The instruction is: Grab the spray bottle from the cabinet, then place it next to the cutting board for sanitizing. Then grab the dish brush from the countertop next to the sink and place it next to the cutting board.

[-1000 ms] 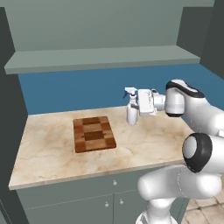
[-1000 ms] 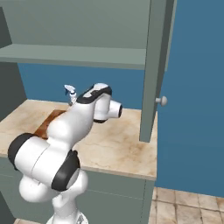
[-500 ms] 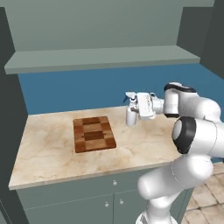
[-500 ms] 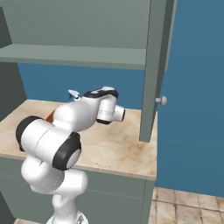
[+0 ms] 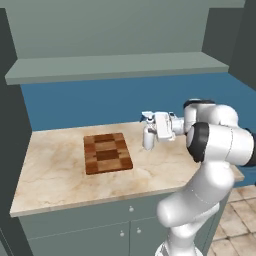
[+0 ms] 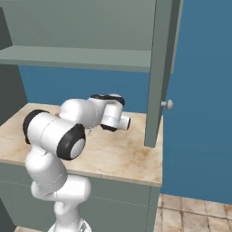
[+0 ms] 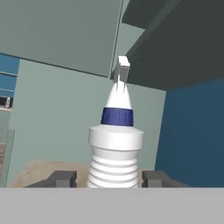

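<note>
The end effector (image 5: 150, 131) has the bottle (image 5: 148, 136) clamped between its half-closed fingers — upright, nozzle on top, base just over the counter (image 5: 60, 175) or perhaps touching it. The board (image 5: 107, 153) lies to its left, a short gap between them, so the bottle mostly needs setting down beside it. Against a second ago the bottle has barely shifted — it's the elbow that has swung forward and round.

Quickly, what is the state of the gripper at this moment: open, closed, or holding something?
Gripper: closed on the spray bottle, one finger on each side of its ribbed white body.
</note>
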Motion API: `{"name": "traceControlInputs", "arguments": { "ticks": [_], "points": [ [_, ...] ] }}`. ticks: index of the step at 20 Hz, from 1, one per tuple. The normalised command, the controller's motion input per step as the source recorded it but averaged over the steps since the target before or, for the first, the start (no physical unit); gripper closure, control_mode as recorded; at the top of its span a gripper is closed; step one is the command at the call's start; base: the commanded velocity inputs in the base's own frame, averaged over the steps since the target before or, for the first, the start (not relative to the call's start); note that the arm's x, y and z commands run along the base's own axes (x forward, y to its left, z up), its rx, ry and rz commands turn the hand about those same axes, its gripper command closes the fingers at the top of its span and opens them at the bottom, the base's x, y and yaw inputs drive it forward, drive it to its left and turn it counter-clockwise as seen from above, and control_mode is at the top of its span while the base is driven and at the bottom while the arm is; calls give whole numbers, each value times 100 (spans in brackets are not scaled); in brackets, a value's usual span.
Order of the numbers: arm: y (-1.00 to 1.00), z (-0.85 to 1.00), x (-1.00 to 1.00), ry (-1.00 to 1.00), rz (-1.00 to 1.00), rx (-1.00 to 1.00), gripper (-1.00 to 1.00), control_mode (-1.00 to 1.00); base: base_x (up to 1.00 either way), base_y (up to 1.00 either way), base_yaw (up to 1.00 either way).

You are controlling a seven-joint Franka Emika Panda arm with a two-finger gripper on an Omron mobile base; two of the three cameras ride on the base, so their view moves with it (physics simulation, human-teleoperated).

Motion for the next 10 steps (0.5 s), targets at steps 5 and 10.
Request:
{"name": "traceControlInputs", "arguments": {
  "ticks": [5,10],
  "points": [
    [0,-31,11,0,0,0,100,-100,0,0,0],
    [0,-28,5,0,0,0,100,-100,0,0,0]
  ]
}}
